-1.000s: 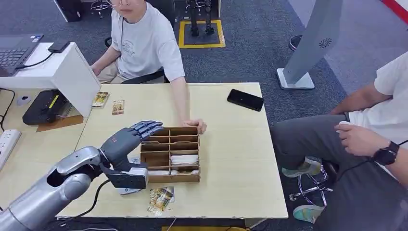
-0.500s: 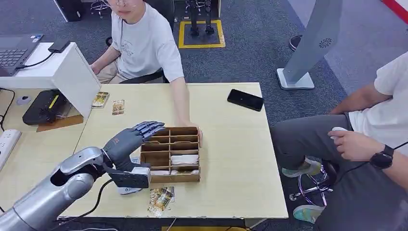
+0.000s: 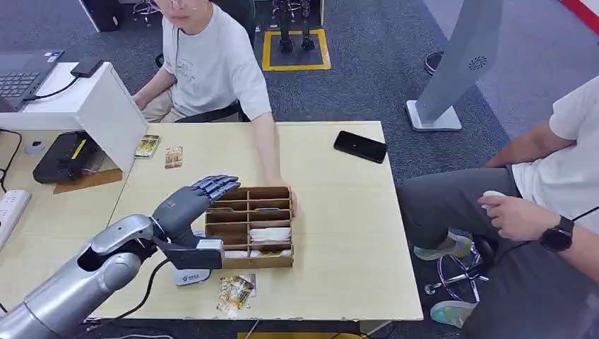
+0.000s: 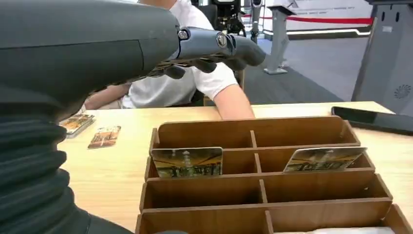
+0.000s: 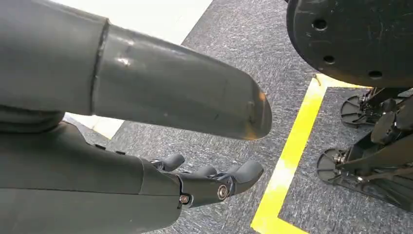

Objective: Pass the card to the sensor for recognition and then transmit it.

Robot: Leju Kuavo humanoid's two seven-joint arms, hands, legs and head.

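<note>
Left hand holds nothing, fingers stretched out and slightly apart, hovering over the 9 o'clock edge of the wooden divider box at table centre; in the left wrist view the fingers reach out above the box's far row. Right hand hangs over grey carpet with a yellow floor line, fingers loosely extended, nothing in it. Inside the box, left wrist view, two cards stand upright in a middle row: one card in one compartment, a second card in the neighbouring compartment, tilted a bit. White stuff lies in a near compartment of the box, can't tell what. Small white sensor sits on the table just at 7 o'clock of the box, partly under the left wrist. Several overlapping loose cards lie flat at 6 o'clock of the box near the table's front edge. A stack of cards and a single card lie at 11 o'clock, well apart from the box, beside a white stand with a laptop on it. Black phone at 2 o'clock near the far table edge. A person in a white shirt sits at 12 o'clock, arm reaching down with a hand behind the box's far wall. A second person sits at 3 o'clock, wearing a black wristwatch.
</note>
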